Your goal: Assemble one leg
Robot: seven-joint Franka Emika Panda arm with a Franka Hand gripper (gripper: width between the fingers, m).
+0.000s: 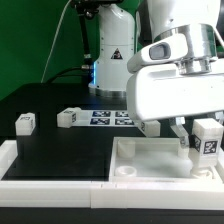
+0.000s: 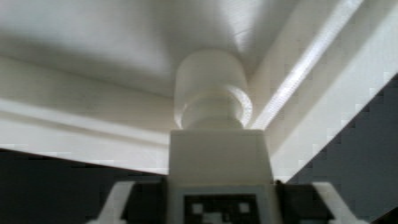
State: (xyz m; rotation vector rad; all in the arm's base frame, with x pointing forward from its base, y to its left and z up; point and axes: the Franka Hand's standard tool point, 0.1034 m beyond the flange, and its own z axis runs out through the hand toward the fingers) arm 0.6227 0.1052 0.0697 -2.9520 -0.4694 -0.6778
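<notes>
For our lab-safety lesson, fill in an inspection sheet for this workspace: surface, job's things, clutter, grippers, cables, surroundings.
Surface: flat black table.
Job's things: small white tagged plastic leg held over a corner of the large white square tray-like piece; three more white legs lie loose on the table.
Clutter: nothing seen.
Grippers: white two-finger gripper shut on the leg.
Cables: thin dark cable hanging behind.
Surroundings: green backdrop; flat white marker board on the table.

We see a black worktop. Toward the exterior view's left, a small white tagged leg lies on it, apart from a second leg. Near that one lies the marker board. Nearer the camera sits a large white tray-like piece, with a white border beside it.
</notes>
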